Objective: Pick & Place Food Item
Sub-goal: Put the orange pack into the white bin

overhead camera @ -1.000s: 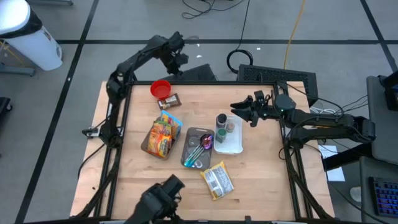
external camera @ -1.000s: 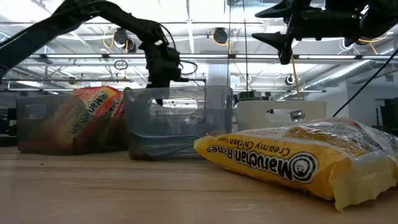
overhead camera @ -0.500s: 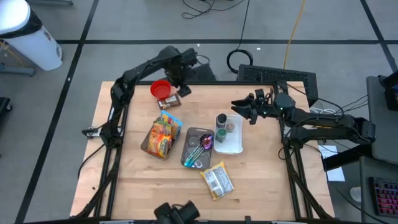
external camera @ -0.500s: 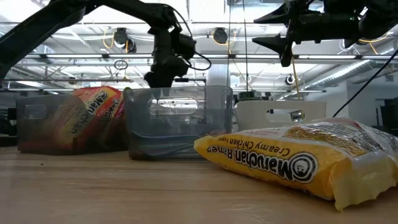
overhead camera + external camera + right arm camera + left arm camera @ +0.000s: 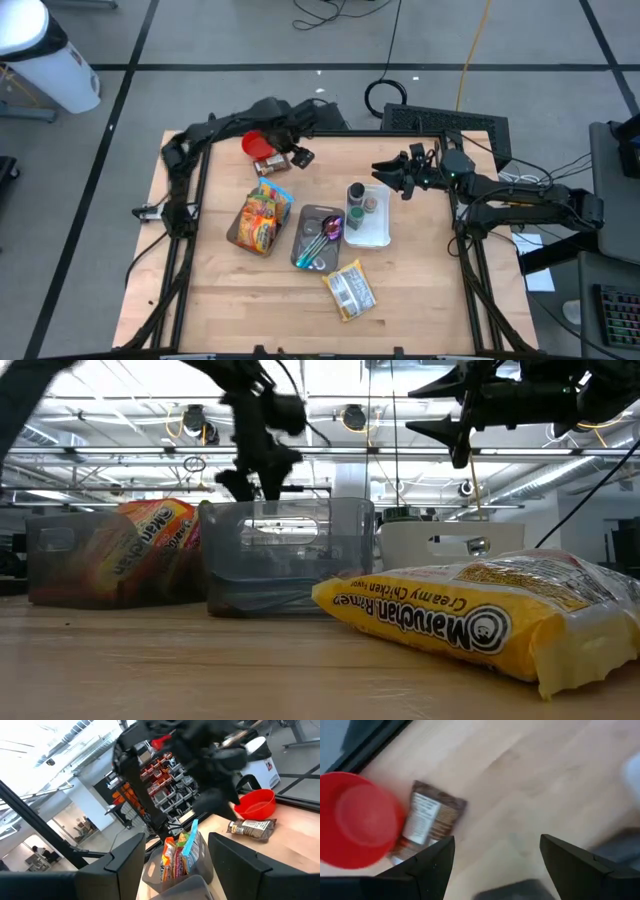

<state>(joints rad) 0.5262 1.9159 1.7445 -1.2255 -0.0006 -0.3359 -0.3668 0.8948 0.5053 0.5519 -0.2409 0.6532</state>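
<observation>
Grey floor (image 5: 200, 30) around the wooden table (image 5: 420, 300), crossed by dark straight lines that form large squares. Black cables (image 5: 330, 12) lie loose on the floor beyond the table's far edge; a yellow cable (image 5: 473, 50) runs down toward a black flat panel. White rounded bin or appliance (image 5: 45, 55) stands at the far left corner of the floor. Beside the table's right edge, papers (image 5: 535, 277) and part of a keyboard (image 5: 615, 315). From table height: open ceiling with steel trusses (image 5: 130, 455), round lamps (image 5: 352, 417), bright skylight panels (image 5: 330, 375). Shelving with red and orange bins (image 5: 160, 772) stands against a wall further back.
</observation>
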